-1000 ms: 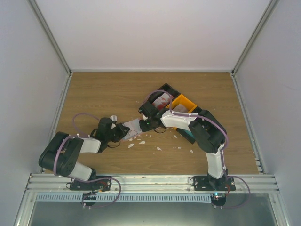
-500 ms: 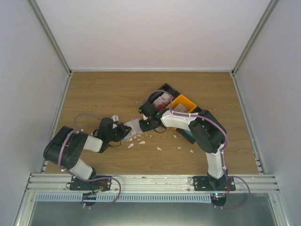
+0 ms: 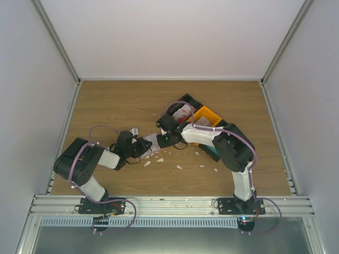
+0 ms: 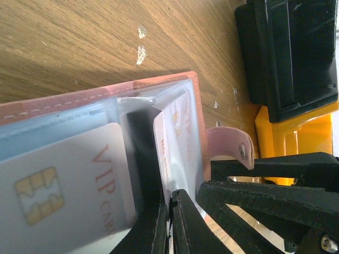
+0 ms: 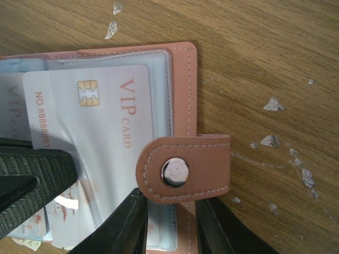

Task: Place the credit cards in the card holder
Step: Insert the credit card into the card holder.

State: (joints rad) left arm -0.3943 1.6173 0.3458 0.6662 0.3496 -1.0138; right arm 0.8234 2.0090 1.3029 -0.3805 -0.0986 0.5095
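The card holder [image 3: 151, 141] lies open on the wood, near the orange bin [image 3: 207, 116], to its left. The right gripper [image 5: 169, 201] clamps the holder's salmon cover on the bin side. The left gripper [image 4: 169, 203], jaws pressed together, noses into the pockets from the far side. A white VIP card [image 5: 100, 106] sits sleeved inside.

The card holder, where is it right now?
In the top view the card holder lies open just left of centre on the table, between the left gripper and the right gripper.
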